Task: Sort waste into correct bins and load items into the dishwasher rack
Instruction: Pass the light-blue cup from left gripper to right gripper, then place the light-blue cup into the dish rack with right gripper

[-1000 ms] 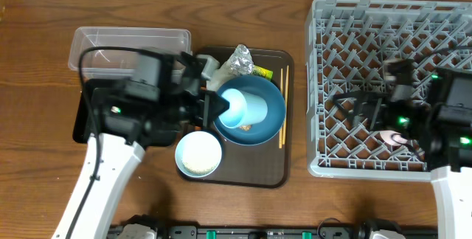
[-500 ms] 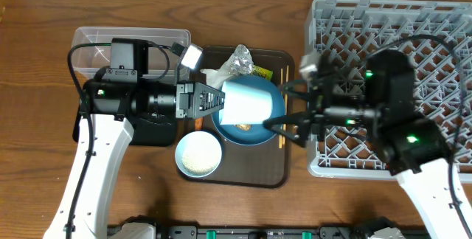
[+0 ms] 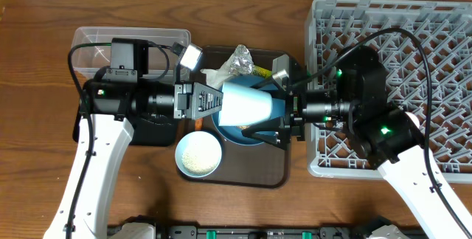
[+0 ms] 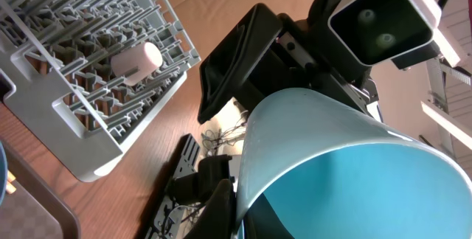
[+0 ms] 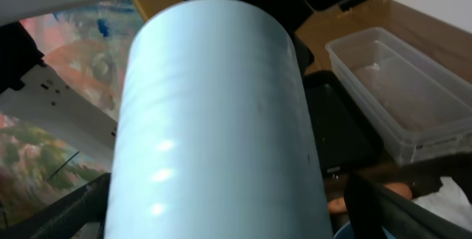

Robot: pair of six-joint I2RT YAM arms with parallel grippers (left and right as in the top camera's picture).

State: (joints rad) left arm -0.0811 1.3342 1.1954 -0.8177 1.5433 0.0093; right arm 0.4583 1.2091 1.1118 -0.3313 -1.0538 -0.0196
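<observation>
Half a second before, the right gripper (image 3: 258, 110) had been just beside the rack, a little way from the light-blue cup (image 3: 243, 102). Now it had slid over, and its two fingers stood wide apart, one on each side of the cup's closed end. It could not be told if they touched the cup. The left gripper (image 3: 221, 105) had not moved at all. It stayed pinched tight on the rim of the cup and held it up on its side, above the dark blue bowl (image 3: 254, 137) on the brown tray (image 3: 251, 171). The cup was in the same spot as before. The cup was pale blue and smooth, with a few shiny spots on its side. From the left wrist its open mouth showed, and the inside was a brighter blue. Its closed end pointed at the right arm. A white bowl (image 3: 198, 154) sat just beside the blue one, and crumpled foil (image 3: 240, 60) lay at the tray's far edge. A pink cup (image 4: 137, 59) lay in the grey rack (image 3: 442, 18).
</observation>
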